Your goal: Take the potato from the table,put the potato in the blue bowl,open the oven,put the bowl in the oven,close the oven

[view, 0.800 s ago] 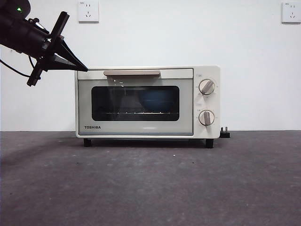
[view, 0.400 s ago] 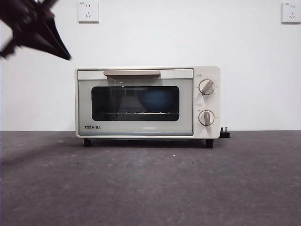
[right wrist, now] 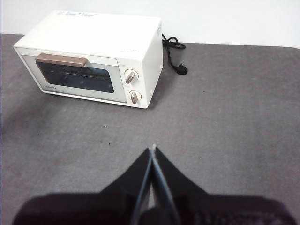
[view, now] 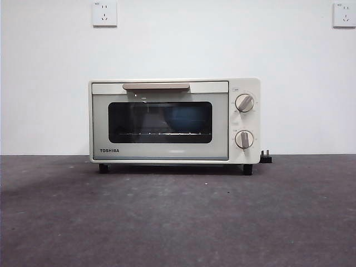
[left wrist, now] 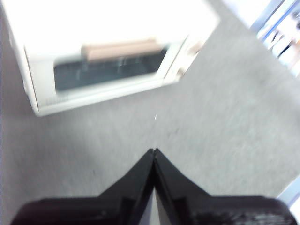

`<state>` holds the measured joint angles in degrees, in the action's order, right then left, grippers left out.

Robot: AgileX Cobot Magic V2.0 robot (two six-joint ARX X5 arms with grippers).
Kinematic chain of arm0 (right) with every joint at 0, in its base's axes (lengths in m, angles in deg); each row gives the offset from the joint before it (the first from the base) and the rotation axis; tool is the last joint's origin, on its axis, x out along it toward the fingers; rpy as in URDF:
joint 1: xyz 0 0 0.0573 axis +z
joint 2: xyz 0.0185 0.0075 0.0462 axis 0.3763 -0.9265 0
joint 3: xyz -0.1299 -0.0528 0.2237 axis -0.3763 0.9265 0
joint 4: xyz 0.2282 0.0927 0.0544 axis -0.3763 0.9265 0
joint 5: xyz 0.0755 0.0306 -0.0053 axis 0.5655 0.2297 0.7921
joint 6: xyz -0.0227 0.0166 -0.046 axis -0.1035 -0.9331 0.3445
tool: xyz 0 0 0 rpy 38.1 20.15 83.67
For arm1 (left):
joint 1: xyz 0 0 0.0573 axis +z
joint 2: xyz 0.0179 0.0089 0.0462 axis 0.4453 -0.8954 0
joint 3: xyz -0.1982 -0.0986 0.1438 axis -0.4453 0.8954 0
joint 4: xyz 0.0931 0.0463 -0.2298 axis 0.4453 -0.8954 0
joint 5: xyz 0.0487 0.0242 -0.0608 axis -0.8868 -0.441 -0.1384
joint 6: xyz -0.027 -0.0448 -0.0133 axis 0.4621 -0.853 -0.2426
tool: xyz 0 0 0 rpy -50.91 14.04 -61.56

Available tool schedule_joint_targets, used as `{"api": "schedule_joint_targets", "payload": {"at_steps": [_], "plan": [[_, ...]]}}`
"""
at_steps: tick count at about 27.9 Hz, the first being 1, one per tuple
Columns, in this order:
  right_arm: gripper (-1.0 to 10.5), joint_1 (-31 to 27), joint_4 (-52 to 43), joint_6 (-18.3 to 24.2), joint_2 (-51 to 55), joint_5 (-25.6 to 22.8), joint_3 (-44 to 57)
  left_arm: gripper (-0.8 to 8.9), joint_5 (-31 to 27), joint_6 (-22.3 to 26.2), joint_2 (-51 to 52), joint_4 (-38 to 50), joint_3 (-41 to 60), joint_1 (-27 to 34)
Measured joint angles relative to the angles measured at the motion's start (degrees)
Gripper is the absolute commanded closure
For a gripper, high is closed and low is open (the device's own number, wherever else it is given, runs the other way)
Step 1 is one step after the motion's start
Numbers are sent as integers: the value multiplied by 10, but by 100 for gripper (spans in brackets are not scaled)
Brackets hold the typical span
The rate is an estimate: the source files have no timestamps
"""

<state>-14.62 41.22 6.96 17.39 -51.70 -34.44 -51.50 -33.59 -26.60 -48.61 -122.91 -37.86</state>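
Behind the shut oven (view: 174,120) door sits the blue bowl (view: 187,119), potato unseen, left gripper (left wrist: 153,152) and right gripper (right wrist: 153,149) pinched empty at your six o'clock — any unlatched door could drop open.

"TOSHIBA" – oven (view: 159,122) door, btm-left

A plain white wall (view: 178,50) rises behind the dark grey speckled desk (view: 178,222), with two white sockets (view: 104,13) mounted high, evenly lit.
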Motion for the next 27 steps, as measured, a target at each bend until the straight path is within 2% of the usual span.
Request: {"api": "schedule_joint_targets", "payload": {"at_steps": [6, 14, 16, 18, 21, 23, 25, 27], "plan": [[946, 0, 0, 0, -24, 0, 0, 818, 0, 2, 59, 0, 0, 0], [946, 0, 0, 0, -76, 0, 0, 818, -3, 2, 60, 0, 0, 1], [946, 0, 0, 0, -93, 0, 0, 818, -14, 16, 63, 0, 0, 10], [946, 0, 0, 0, -113, 0, 0, 818, -32, 52, 76, 19, 5, 21], [946, 0, 0, 0, -143, 0, 0, 818, -35, 110, 120, 126, 55, 39], [946, 0, 0, 0, -167, 0, 0, 818, -34, 130, 160, 220, 116, 55], [946, 0, 0, 0, -206, 0, 0, 818, -35, 145, 230, 356, 232, 84], [946, 0, 0, 0, -248, 0, 0, 818, -57, 151, 305, 442, 350, 108]]}}
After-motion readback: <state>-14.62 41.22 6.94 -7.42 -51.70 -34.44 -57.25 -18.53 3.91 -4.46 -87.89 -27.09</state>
